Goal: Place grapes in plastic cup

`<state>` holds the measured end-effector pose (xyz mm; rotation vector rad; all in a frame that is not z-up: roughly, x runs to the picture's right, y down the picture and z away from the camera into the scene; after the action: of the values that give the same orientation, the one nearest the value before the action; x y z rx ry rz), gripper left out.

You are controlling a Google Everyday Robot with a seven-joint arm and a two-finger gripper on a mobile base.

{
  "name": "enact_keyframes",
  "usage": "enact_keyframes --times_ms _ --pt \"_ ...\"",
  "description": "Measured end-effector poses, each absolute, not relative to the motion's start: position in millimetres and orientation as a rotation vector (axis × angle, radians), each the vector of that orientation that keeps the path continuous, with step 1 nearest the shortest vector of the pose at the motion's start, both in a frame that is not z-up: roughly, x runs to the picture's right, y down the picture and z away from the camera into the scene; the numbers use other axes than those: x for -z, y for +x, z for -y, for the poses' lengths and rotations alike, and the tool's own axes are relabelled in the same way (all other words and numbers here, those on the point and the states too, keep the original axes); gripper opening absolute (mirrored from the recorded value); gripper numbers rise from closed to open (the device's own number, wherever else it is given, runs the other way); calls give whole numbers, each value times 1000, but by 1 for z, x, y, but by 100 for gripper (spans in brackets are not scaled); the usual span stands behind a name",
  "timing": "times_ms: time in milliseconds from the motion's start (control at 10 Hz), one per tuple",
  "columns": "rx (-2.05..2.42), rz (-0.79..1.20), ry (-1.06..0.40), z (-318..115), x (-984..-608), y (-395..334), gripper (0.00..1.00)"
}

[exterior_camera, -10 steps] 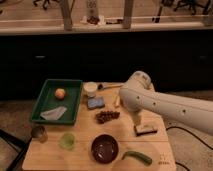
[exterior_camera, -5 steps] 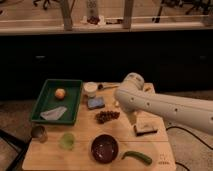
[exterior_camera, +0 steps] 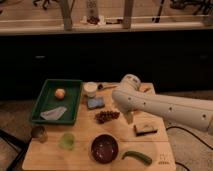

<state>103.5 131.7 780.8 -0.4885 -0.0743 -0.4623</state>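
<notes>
One white arm (exterior_camera: 167,107) reaches in from the right over the wooden table (exterior_camera: 50,159), its bend close to a white cup (exterior_camera: 90,89). The gripper (exterior_camera: 129,118) hangs under that arm, near the grapes (exterior_camera: 107,116) on their right side; how far open it is, and whether it holds anything, cannot be told. The grapes lie on the table between a blue sponge (exterior_camera: 95,103) behind and a dark maroon bowl (exterior_camera: 104,148) in front. The plastic cup (exterior_camera: 67,140), light green, stands well left of the grapes, just in front of a green tray (exterior_camera: 75,102) and beside a dull metal tin (exterior_camera: 38,133). An orange fruit (exterior_camera: 60,93) and a pale cloth (exterior_camera: 54,113) lie in the tray. A long green vegetable (exterior_camera: 137,157) lies right of the bowl.
</notes>
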Motion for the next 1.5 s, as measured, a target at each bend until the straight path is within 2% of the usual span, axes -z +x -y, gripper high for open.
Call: enact_keyframes --times_ms 1500 --pt "488 231 -541 -144 -838 60 80"
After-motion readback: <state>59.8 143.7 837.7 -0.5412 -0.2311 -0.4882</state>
